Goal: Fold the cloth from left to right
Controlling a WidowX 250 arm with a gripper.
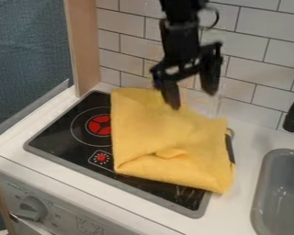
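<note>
Hanging gripper: the black two-finger gripper (194, 99) has its fingers spread wide, with nothing I can see pinched between them.
Yellow cloth: the rumpled yellow fabric cloth (165, 126) lies below the gripper and out towards me, over the flat black stovetop with red rings (57, 133); I cannot tell whether a fingertip touches it.
Left edge: it runs down to the gripper's left, so closing where the fingers are could catch the back edge instead and skew the fold.
Front pucker: that crease, nearer me than the gripper, may bunch or hide a layer, leaving the fold lumpy.
Smooth top: a low pull might drag the whole cloth rightward.
Tiled wall: the white tiled wall (260, 64) rises behind the gripper; a careless turn could knock it.
</note>
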